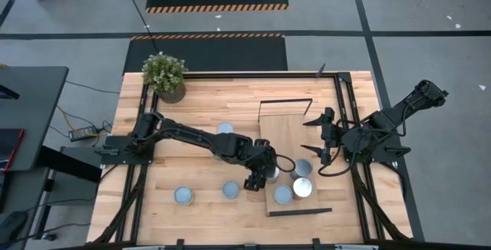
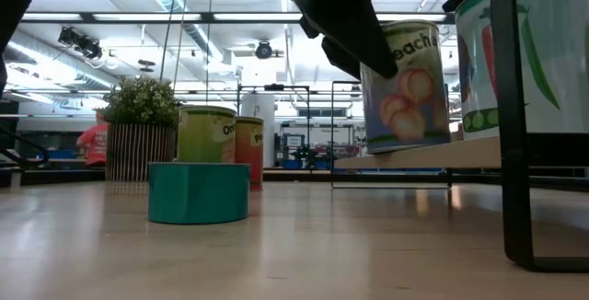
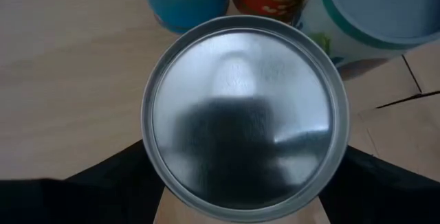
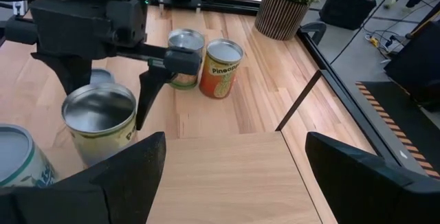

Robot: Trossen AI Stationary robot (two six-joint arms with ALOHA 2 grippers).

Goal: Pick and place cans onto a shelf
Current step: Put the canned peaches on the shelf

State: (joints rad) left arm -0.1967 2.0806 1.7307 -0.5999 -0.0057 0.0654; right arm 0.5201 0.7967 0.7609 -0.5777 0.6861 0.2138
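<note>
One can [image 3: 242, 117] clamped in left jaws, label hidden | right jaws apart over shelf [image 4: 227, 176]

The can [image 3: 240, 117] top is gleaming as shiny, smooth bare metal. The shelf [image 4: 227, 176] and surface [image 1: 207, 104] are showing pale, matt wood grain. The orange can [image 4: 220, 68] is wearing a glossy paper label.

Both arms are black, against a pale honey-coloured wood table [image 1: 199, 100]. The shelf [image 1: 288, 127] is light wood with thin black frame ends. The can [image 4: 100, 117] in the left tool [image 1: 259, 179] has a shiny silver top and a cream label; in the low view it shows peaches printed on white. A pineapple can [image 4: 220, 68] is orange, beside a yellow-green one [image 4: 184, 58]. A short tin [image 2: 198, 191] is teal. The plant [image 1: 165, 72] is green in a ribbed tan pot.
</note>
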